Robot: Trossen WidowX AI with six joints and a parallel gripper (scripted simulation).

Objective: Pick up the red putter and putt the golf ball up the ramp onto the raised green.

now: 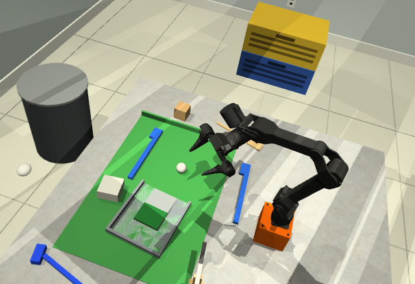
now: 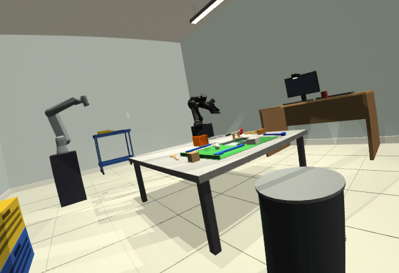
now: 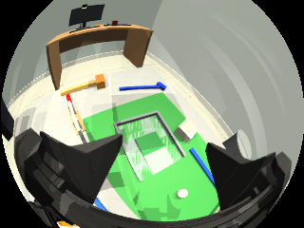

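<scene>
- Top view showed the black parallel-jaw gripper [image 1: 196, 161] spread wide, with nothing between its fingers, over the right edge of the flat green putting mat [image 1: 100, 214].
- Exterior view put that gripper [image 2: 215, 109] well above the grey counter [image 2: 206, 167], touching nothing.
- The small white golf ball [image 1: 181, 167] lay on the mat, just left of the lower fingertip as seen from above. In the wrist view the ball [image 3: 182, 193] sat low between the two dark fingers.
- The grey-framed ramp with its dark green raised square [image 1: 152, 215] stood on the mat near the ball, and nothing rested on it.
- The red-headed putter [image 3: 68, 97] lay on the counter off the mat's edge, on the far side of the ramp from the ball and well apart from the gripper. From the exterior view only a small red spot [image 2: 240, 131] marked it.
- One long blue L-shaped bar [image 1: 144, 153] lay on the mat left of the ball, and a second blue bar [image 1: 242, 192] lay on the counter just right of the mat.
- An off-white cube [image 1: 110, 187] sat on the mat beside the ramp, and a tan wooden cube [image 1: 182, 110] sat beyond the mat's far rim.
- The arm rose from an orange block base [image 1: 273, 230] on the counter.
</scene>
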